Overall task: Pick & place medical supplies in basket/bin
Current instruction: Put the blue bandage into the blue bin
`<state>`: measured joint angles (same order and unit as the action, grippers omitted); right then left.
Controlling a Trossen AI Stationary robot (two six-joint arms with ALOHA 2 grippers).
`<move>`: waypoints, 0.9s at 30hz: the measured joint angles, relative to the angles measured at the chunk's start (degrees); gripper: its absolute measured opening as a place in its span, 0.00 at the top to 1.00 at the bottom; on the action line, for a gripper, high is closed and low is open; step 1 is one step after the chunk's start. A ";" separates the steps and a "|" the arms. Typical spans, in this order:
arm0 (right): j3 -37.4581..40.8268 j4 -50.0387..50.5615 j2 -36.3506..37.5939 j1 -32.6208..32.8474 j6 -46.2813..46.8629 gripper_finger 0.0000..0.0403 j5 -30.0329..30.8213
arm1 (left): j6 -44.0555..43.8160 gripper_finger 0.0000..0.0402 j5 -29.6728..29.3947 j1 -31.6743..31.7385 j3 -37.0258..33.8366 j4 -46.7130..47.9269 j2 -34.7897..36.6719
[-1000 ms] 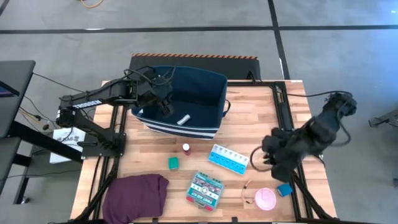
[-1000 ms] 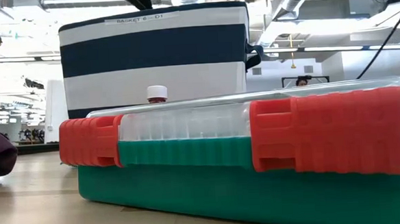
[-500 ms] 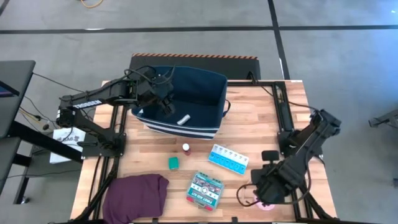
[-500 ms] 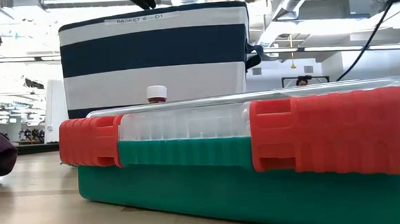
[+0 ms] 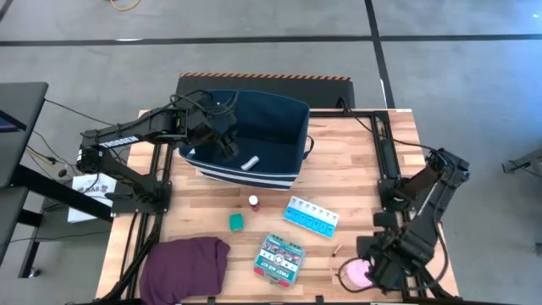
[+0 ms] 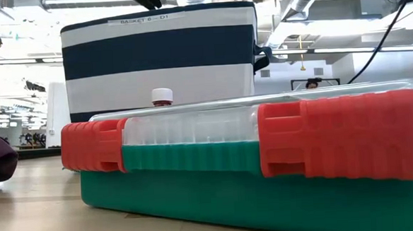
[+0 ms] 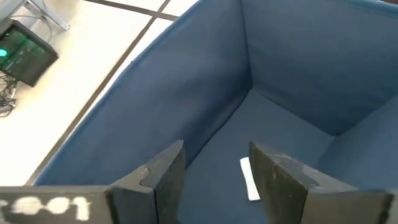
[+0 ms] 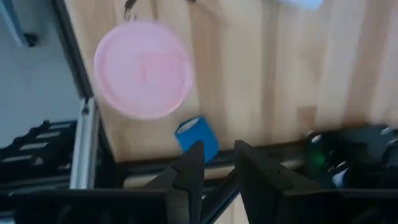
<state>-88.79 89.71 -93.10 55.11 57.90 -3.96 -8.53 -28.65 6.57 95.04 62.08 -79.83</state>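
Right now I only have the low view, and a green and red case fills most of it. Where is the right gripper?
Observer: The right gripper is at the table's front right corner, beside the round pink case.
Operator: Is it holding anything?
Observer: No. In its wrist view the fingers are slightly apart with nothing between them; the small blue block lies just ahead of them.
Operator: And the left gripper?
Observer: The left gripper is open inside the navy bin, above a white tube lying on the bin's floor.
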 joint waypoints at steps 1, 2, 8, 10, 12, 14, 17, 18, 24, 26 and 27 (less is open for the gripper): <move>0.92 0.24 0.00 0.67 2.17 0.80 -1.82 | 0.09 0.58 0.22 0.00 0.00 0.00 0.00; 2.02 0.37 0.00 1.17 4.60 0.80 -4.23 | 1.34 0.58 0.22 0.00 0.00 -0.09 0.00; 8.41 -4.86 -0.02 4.51 9.93 0.80 -12.45 | 9.53 0.58 -0.69 0.31 0.00 -3.28 0.00; 10.16 -7.39 0.00 5.18 9.77 0.79 -12.54 | 8.18 0.58 -0.55 0.58 0.00 -3.95 0.00; 11.28 -8.46 -0.04 5.19 9.76 0.78 -12.51 | 6.16 0.58 0.35 0.62 0.00 -3.86 0.00; 11.78 -8.34 0.00 5.12 9.76 0.77 -12.49 | 5.36 0.58 1.01 0.61 0.00 -3.67 0.00; 12.66 -8.15 -0.01 5.14 9.13 0.75 -12.44 | 4.81 0.58 2.11 0.61 0.00 -3.63 0.00; 12.96 -8.15 0.00 5.14 8.31 0.73 -12.45 | 4.48 0.58 2.54 0.61 0.00 -3.64 0.00; 14.47 -10.48 0.00 4.50 2.06 0.68 -10.98 | 2.77 0.58 3.36 0.61 0.00 -3.56 0.00; 14.48 -11.99 0.00 4.06 0.20 0.68 -10.94 | 2.77 0.58 4.02 0.61 0.00 -3.56 0.00; 14.50 -12.53 0.00 3.88 -1.52 0.68 -11.00 | 2.77 0.58 4.28 0.61 0.00 -3.56 0.00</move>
<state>-74.30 77.18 -93.10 58.98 56.38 -14.95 -5.76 -24.37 7.18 95.04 58.52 -79.83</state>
